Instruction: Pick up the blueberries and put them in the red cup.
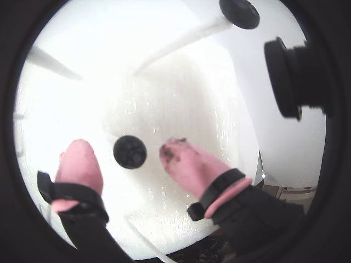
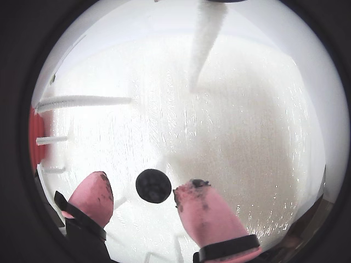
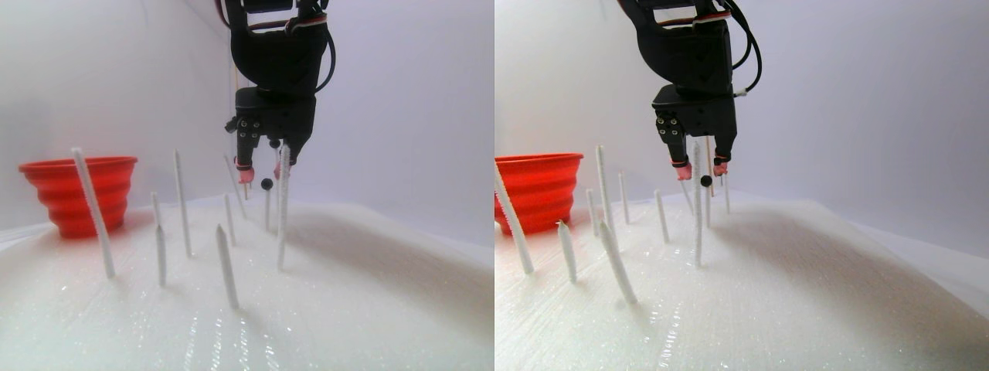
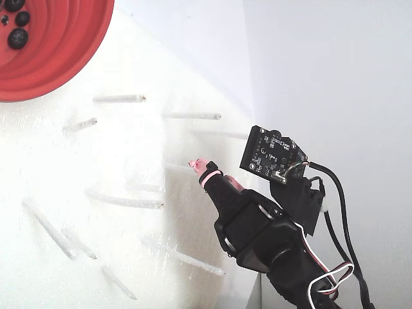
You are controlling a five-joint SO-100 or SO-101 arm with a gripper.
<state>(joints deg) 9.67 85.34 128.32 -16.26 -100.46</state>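
Red cup (image 3: 77,193) far left in stereo pair view, some berries already inside. Gripper (image 1: 127,159) wide, pink fingertips (image 1: 184,159) straddling blueberry (image 1: 130,152) atop white stalk (image 3: 268,209). Risk: off-centre closing knocks berry off its perch.

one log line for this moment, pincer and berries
pincer: open, fingertips either side of blueberry | blueberry: atop white stick, ungrasped | red cup: three berries visible inside
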